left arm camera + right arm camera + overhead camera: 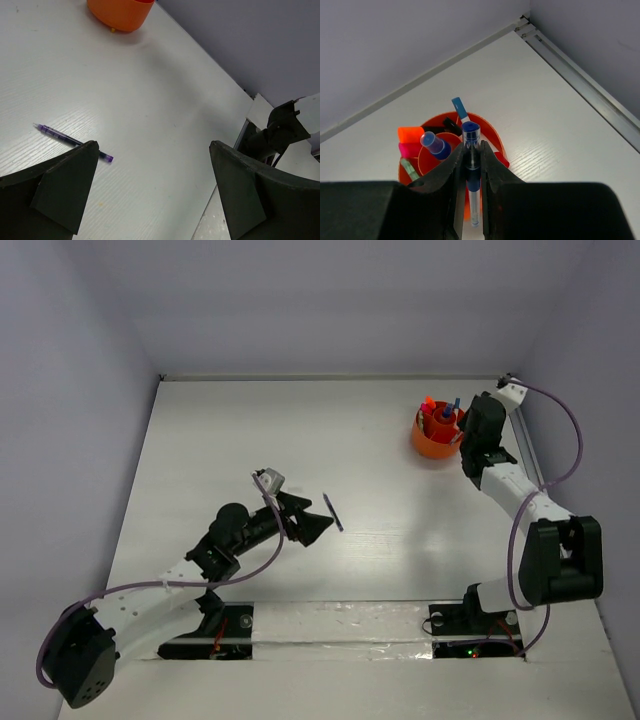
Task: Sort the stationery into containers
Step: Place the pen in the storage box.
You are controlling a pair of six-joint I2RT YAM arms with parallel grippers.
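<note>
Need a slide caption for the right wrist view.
Right claw grips a blue pen over the orange cup, which holds other markers.

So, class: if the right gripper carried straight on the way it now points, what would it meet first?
Probably the orange cup: the right gripper, shut on a blue pen, points at it and the stationery standing inside. Depth is unclear, so the held pen may touch those pieces first.
</note>
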